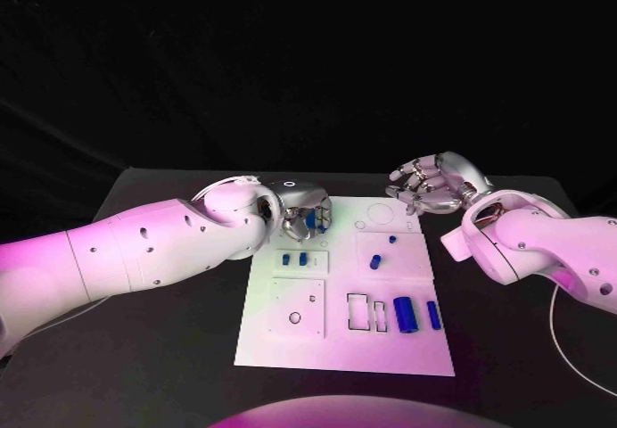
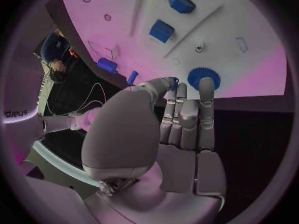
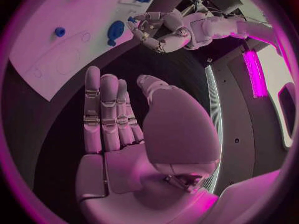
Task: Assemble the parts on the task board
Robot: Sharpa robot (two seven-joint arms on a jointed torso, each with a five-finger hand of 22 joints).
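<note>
The task board lies flat in the middle of the black counter, a white plate running from the centre of the head view down toward its lower middle. Small blue parts sit on it: two short pieces side by side in the left-centre panel, two small pieces right of centre, and a long cylinder with a shorter one just beside it at the lower right. A round blue knob stands near the board's far edge.

The left hand hovers over the board's upper left corner, pinching a small blue part between thumb and fingertip, close to the knob.

The right hand is off the board, above its upper right corner, fingers apart and holding nothing.
</note>
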